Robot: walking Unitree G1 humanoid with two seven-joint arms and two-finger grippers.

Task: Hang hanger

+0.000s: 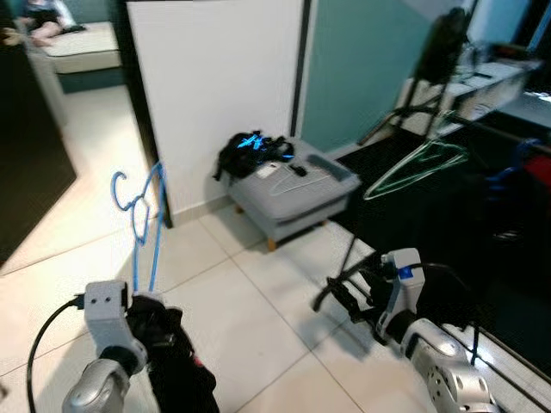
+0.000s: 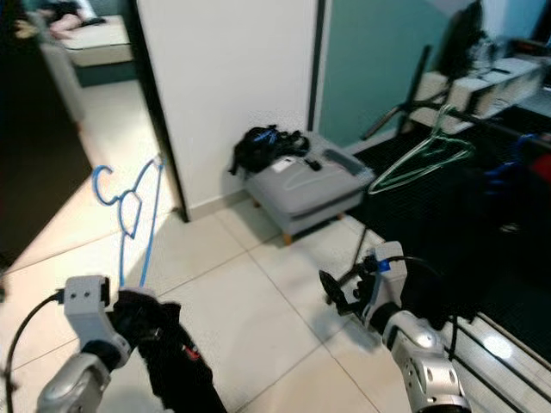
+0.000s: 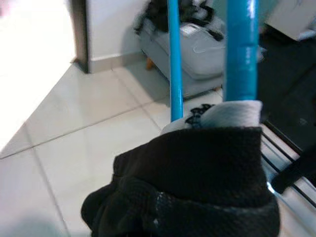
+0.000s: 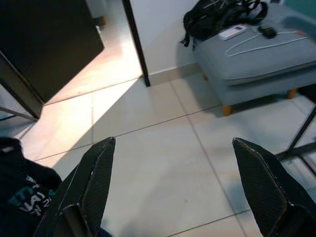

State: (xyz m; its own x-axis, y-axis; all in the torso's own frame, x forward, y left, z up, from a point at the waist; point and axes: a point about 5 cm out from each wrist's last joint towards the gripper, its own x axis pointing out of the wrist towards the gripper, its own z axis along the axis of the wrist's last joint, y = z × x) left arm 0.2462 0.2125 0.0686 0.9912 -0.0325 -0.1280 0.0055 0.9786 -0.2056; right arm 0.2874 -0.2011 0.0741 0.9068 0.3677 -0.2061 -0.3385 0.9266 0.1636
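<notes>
A blue hanger (image 1: 142, 215) stands upright out of my left gripper (image 1: 145, 297), which is shut on one end of it. A black garment (image 1: 176, 361) is draped over that end and covers the fingers; in the left wrist view the blue bars (image 3: 242, 49) rise behind the black cloth (image 3: 197, 182). My right gripper (image 1: 344, 297) hangs low over the tiles with its fingers (image 4: 96, 173) wide apart and nothing between them. A dark clothes rail (image 1: 495, 131) runs at the right, and a pale green hanger (image 1: 417, 168) hangs on it.
A grey footstool (image 1: 293, 194) stands against the white wall (image 1: 215, 77), with a black bag (image 1: 254, 151) and small items on it. The rack's black leg (image 1: 349, 249) stands near my right gripper. A dark doorway opens at the left, and a person lies on a bed (image 1: 86, 47) beyond it.
</notes>
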